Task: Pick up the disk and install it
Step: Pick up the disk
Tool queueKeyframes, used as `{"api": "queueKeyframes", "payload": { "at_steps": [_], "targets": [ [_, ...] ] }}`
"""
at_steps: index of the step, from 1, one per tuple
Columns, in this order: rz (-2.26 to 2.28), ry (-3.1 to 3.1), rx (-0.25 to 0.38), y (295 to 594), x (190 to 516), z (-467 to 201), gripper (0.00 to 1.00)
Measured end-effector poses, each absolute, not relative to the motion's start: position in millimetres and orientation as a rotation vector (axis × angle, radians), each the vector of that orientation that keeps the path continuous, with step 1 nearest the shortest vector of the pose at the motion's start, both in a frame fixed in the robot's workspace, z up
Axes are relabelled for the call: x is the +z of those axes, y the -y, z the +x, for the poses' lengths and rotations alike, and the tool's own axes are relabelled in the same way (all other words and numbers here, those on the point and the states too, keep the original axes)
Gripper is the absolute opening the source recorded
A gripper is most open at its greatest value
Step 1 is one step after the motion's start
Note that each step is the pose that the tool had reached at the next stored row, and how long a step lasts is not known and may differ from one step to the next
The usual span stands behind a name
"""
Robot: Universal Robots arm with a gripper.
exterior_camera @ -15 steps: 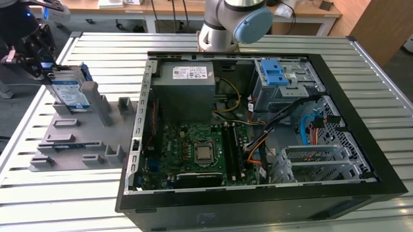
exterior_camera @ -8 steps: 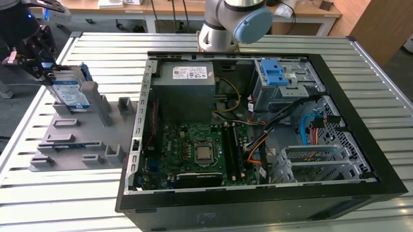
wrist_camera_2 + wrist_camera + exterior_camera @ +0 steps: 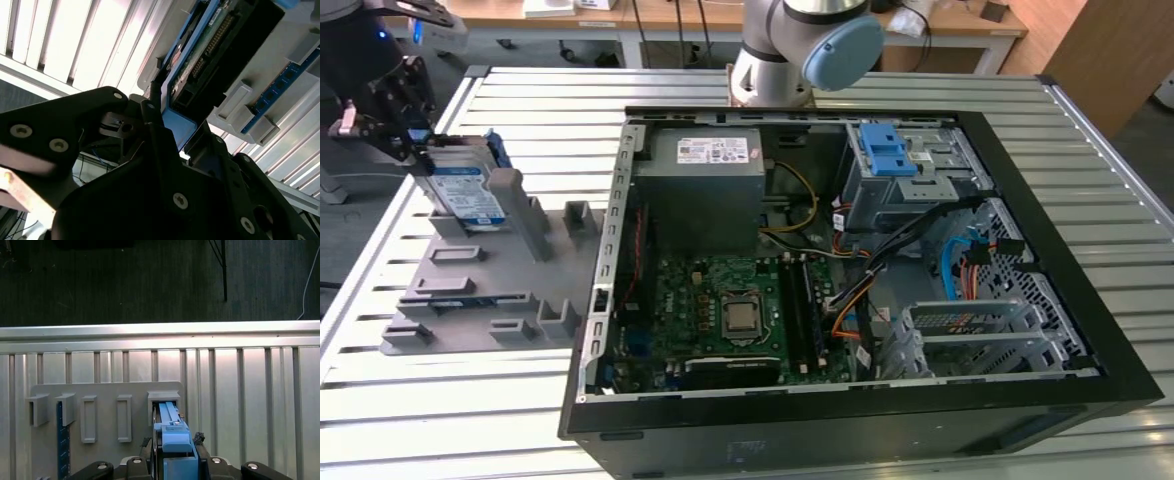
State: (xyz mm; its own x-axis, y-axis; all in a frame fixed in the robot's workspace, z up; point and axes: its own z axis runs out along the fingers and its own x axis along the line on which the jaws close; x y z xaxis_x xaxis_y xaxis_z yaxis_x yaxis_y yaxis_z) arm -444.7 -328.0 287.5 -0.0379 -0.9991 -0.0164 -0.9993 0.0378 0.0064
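- Step in hand: the pick-up. The claw (image 3: 173, 444) is at the disk (image 3: 464, 195), over the grey slotted holder (image 3: 494, 300) on the slatted table (image 3: 454, 410), at the exterior view's left.
- Claw state: open around the disk's blue bracket (image 3: 172, 437), still closing. In the first wrist view, 1 finger (image 3: 199, 440) stands at each side of it, not yet tight.
- Disk position: on edge, with its lower end at 1 of the holder's slots. It hasn't cleared the slot.
- Orientation: long axis roughly upright and the top end in the claw. The labelled face looks toward the exterior camera. The circuit-board face (image 3: 200, 60) shows in the second wrist view.
- Target, by my read: the empty metal drive cage at the near right, inside the open computer case (image 3: 1121, 330) and well apart from the disk.
- Judgement: the slot walls sit close on both sides. Getting out calls for a straight pull along the long axis, with no tilt.
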Motion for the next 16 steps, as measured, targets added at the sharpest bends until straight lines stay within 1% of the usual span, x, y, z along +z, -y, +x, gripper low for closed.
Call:
{"api": "queueKeyframes", "payload": {
  "at_steps": [4, 5, 16],
  "targets": [
    [-2.174, -2.258, 0.025, 328.0, 287.5, -444.7, 0.42],
    [-2.174, -2.258, 0.025, 328.0, 287.5, -444.7, 0.36],
    [-2.176, -2.26, 0.021, 328.0, 287.2, -444.6, 0.36]
  ]
}}
